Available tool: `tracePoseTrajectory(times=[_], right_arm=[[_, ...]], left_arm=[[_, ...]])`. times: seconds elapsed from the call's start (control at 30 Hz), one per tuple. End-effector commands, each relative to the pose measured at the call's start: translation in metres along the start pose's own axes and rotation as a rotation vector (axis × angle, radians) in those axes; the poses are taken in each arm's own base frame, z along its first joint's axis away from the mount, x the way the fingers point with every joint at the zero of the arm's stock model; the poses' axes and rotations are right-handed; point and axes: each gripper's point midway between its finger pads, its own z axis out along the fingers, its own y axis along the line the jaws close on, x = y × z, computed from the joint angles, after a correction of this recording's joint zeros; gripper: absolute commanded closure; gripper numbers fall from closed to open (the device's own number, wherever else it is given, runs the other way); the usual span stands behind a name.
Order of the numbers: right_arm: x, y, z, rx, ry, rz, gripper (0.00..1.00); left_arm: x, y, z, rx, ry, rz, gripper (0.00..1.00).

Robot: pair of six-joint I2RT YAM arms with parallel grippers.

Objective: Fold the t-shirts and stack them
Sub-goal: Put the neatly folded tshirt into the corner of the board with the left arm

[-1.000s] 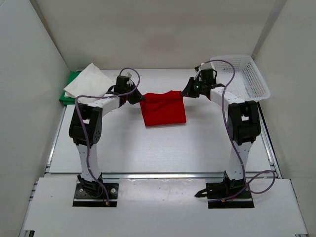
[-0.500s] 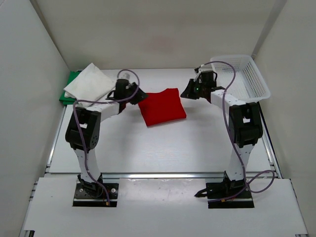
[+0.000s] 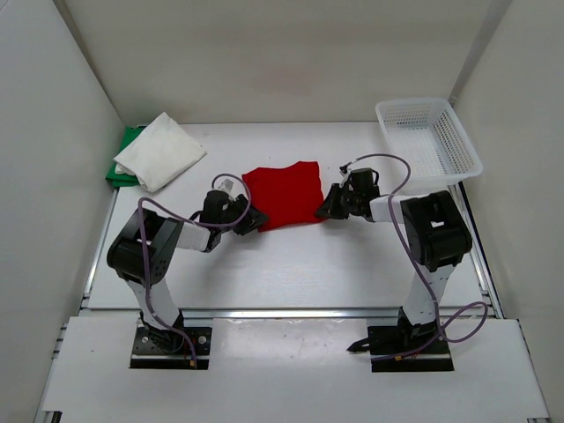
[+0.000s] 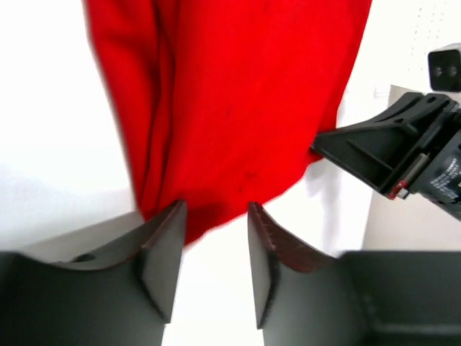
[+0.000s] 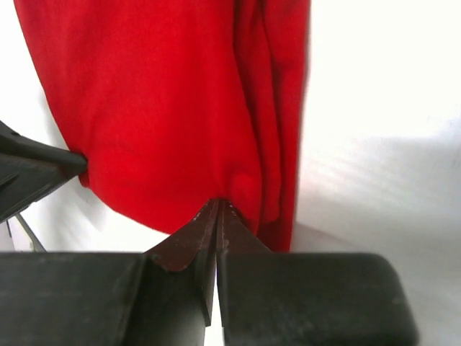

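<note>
Three shirts are showing on one table (image 3: 352, 264): one red shirt (image 3: 284, 194) is lying flat mid-table, and one white shirt (image 3: 159, 152) is sitting on one green shirt (image 3: 120, 167) in the far-left corner. One basket (image 3: 467, 150) is standing far right. Two grippers are flanking the red shirt. The left gripper (image 3: 251, 220) is sitting with a narrow gap at the near-left corner. The right gripper (image 3: 328, 204) is pressing its fingers together at the right edge; can't tell if cloth is pinched.

- A flat white table (image 3: 291, 264) carries a folded red cloth t-shirt (image 3: 282, 189), which lies about midway across it.
- Well to the left of the red t-shirt, at the back corner, lies a bright green cloth t-shirt (image 3: 115, 171), mostly covered by a folded white cloth t-shirt (image 3: 160, 152).
- Well to the right of the red t-shirt, a white plastic mesh basket (image 3: 458, 141) stands at the other back corner.
</note>
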Motion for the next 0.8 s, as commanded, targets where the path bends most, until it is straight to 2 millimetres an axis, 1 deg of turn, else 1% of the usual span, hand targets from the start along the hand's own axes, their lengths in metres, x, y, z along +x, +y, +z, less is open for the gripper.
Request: tracePoseTrajectory(times=[0.0, 0.03, 0.07, 0.1, 0.13, 0.17, 0.2, 0.23, 0.27, 0.3, 0.33, 0.37, 0.4, 0.43, 0.47, 0.5, 0.53, 0.57, 0.6, 0.63, 0.67, 0.7, 0.73, 0.77], right_arm=[[-0.008, 0.015, -0.01, -0.022, -0.054, -0.058, 1.0], [-0.012, 0.019, -0.015, -0.018, -0.068, -0.073, 1.0], [-0.011, 0.027, -0.018, -0.022, -0.073, -0.091, 1.0], [-0.018, 0.036, -0.025, -0.041, -0.097, -0.103, 0.98], [-0.013, 0.035, -0.028, -0.044, -0.095, -0.094, 0.91], [-0.021, 0.049, -0.034, -0.07, -0.132, -0.119, 0.86], [-0.016, 0.048, -0.037, -0.067, -0.126, -0.112, 0.75], [-0.02, 0.053, -0.044, -0.068, -0.159, -0.122, 0.64], [-0.022, 0.061, -0.052, -0.074, -0.185, -0.145, 0.59], [-0.016, 0.065, -0.056, -0.082, -0.186, -0.15, 0.51], [-0.006, 0.068, -0.059, -0.093, -0.183, -0.154, 0.48], [-0.001, 0.07, -0.064, -0.103, -0.195, -0.156, 0.46], [0.004, 0.083, -0.069, -0.133, -0.203, -0.168, 0.46], [0.016, 0.085, -0.071, -0.144, -0.195, -0.184, 0.44], [0.017, 0.085, -0.074, -0.147, -0.202, -0.189, 0.44], [0.028, 0.086, -0.075, -0.155, -0.187, -0.189, 0.44], [0.034, 0.086, -0.078, -0.159, -0.188, -0.197, 0.44], [0.044, 0.087, -0.079, -0.173, -0.17, -0.201, 0.44], [0.043, 0.088, -0.082, -0.177, -0.182, -0.202, 0.44], [0.045, 0.087, -0.085, -0.175, -0.191, -0.206, 0.44], [0.052, 0.084, -0.085, -0.178, -0.176, -0.197, 0.44], [0.05, 0.085, -0.088, -0.184, -0.186, -0.202, 0.44], [0.052, 0.084, -0.089, -0.184, -0.183, -0.193, 0.44], [0.054, 0.083, -0.09, -0.185, -0.181, -0.197, 0.44]], left_arm=[[0.003, -0.011, -0.019, 0.049, -0.015, 0.003, 0.47], [-0.004, -0.019, -0.026, 0.066, -0.041, 0.016, 0.44], [-0.01, -0.026, -0.034, 0.076, -0.071, 0.025, 0.41], [-0.016, -0.026, -0.04, 0.064, -0.097, 0.04, 0.37], [-0.027, -0.026, -0.043, 0.051, -0.134, 0.052, 0.35], [-0.033, -0.025, -0.048, 0.038, -0.154, 0.059, 0.3], [-0.039, -0.022, -0.05, 0.02, -0.173, 0.071, 0.28], [-0.042, -0.015, -0.051, -0.01, -0.168, 0.081, 0.27], [-0.047, -0.003, -0.05, -0.046, -0.169, 0.08, 0.25], [-0.049, 0.005, -0.047, -0.079, -0.162, 0.077, 0.23], [-0.049, 0.017, -0.045, -0.111, -0.156, 0.075, 0.22], [-0.056, 0.022, -0.045, -0.122, -0.16, 0.068, 0.21], [-0.055, 0.029, -0.039, -0.138, -0.141, 0.063, 0.21], [-0.052, 0.036, -0.034, -0.154, -0.117, 0.064, 0.2], [-0.05, 0.041, -0.031, -0.162, -0.099, 0.071, 0.2], [-0.05, 0.048, -0.026, -0.181, -0.088, 0.064, 0.19], [-0.051, 0.047, -0.018, -0.171, -0.072, 0.071, 0.19], [-0.044, 0.051, -0.012, -0.173, -0.044, 0.064, 0.19], [-0.045, 0.049, -0.007, -0.168, -0.039, 0.064, 0.19], [-0.043, 0.046, 0.001, -0.157, -0.023, 0.066, 0.18], [-0.041, 0.045, 0.006, -0.153, -0.012, 0.065, 0.19], [-0.039, 0.044, 0.015, -0.155, -0.004, 0.065, 0.2], [-0.038, 0.044, 0.022, -0.157, 0.008, 0.061, 0.21], [-0.036, 0.043, 0.027, -0.164, 0.011, 0.061, 0.25]])
